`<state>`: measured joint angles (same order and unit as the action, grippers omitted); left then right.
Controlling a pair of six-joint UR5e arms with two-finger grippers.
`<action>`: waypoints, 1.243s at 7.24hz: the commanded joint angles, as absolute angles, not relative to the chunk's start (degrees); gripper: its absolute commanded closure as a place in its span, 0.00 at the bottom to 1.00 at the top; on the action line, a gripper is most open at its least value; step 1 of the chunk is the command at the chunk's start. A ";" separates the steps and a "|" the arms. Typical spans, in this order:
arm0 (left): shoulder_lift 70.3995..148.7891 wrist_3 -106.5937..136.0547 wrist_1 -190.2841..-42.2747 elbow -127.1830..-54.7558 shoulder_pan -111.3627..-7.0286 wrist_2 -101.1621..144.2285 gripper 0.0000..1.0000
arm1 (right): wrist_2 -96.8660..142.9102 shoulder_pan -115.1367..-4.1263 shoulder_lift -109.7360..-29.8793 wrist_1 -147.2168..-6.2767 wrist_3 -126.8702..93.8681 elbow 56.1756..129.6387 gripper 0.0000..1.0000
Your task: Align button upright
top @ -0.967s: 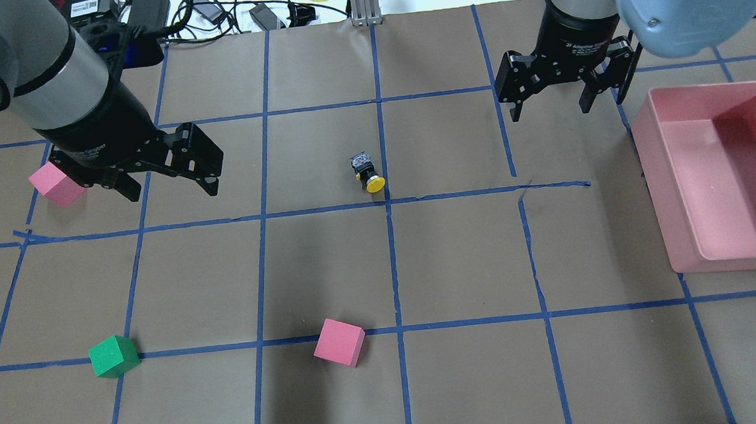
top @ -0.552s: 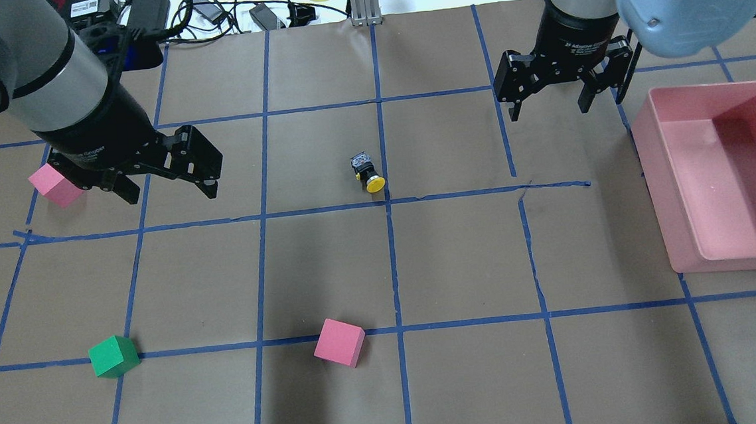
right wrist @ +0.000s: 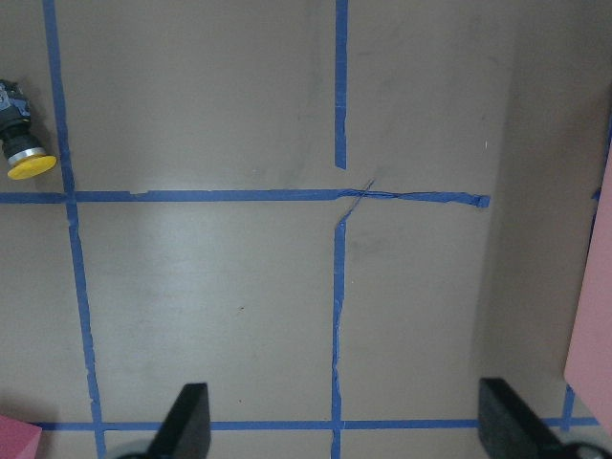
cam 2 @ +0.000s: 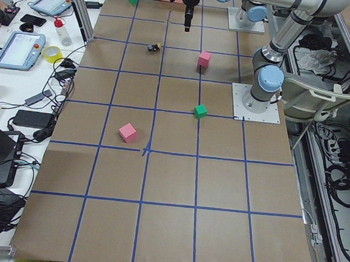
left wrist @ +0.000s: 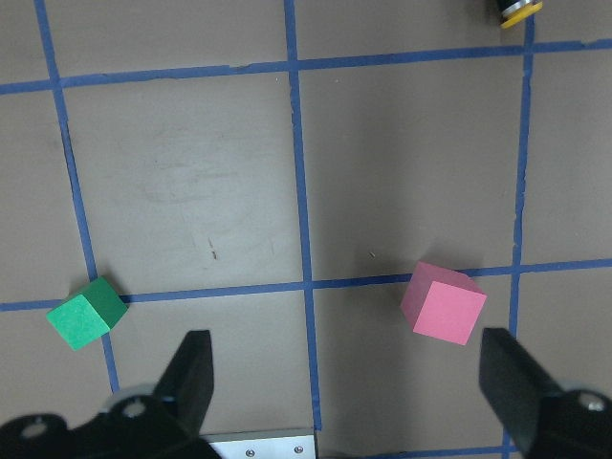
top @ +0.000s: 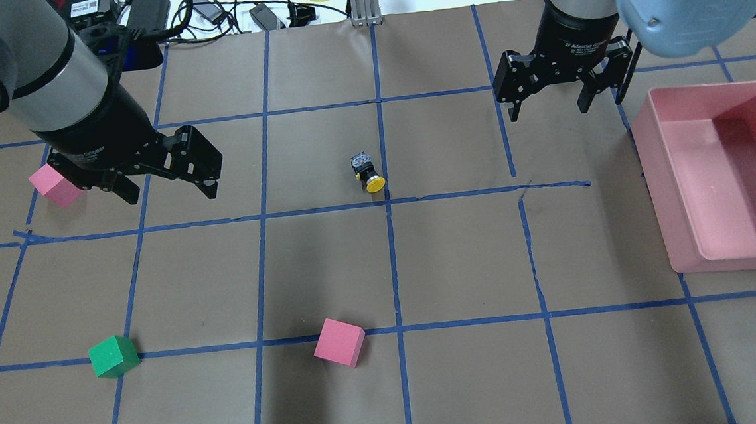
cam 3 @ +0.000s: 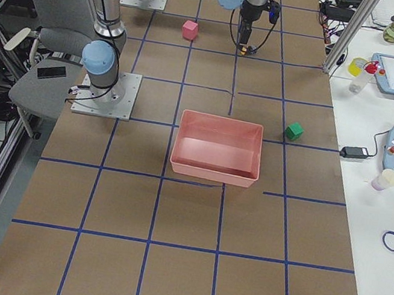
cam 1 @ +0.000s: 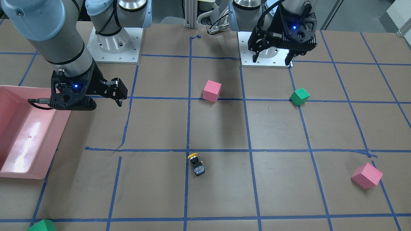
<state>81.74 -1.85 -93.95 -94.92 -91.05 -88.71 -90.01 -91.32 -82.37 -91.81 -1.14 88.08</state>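
On brown paper (top: pixel 461 259), round-capped button (top: pixel 366 172)

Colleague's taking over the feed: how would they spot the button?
Find the central crossing of blue tape lines. The button lies on its side just beyond it. Unlike the plain pink cube and green cube, it is small, black-bodied and yellow-capped.

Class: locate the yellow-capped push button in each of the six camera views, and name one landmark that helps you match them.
Front-facing: button lower centre, lying down.
Overhead: button near centre.
Exterior left: button tiny, far top, left of centre.
Exterior right: button tiny, far top, right of centre.
Left wrist: button cut off at top right corner.
Right wrist: button at upper left edge.
Landmark: the blue tape crossing beside its yellow cap.
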 commanded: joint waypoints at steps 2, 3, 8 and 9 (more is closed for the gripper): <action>81.74 -1.85 -94.04 -94.92 -91.05 -88.68 0.00 | -90.00 -91.32 -82.35 -91.76 -1.14 88.15 0.00; 81.74 -1.85 -93.96 -94.92 -91.05 -88.68 0.00 | -90.00 -91.32 -82.35 -91.76 -1.14 88.15 0.00; 81.74 -1.50 -93.43 -96.33 -91.40 -88.42 0.00 | -90.00 -91.32 -82.35 -91.93 -1.14 88.16 0.00; 81.91 -0.54 -92.56 -96.94 -91.49 -88.24 0.00 | -90.00 -91.32 -82.44 -92.19 -1.14 87.98 0.00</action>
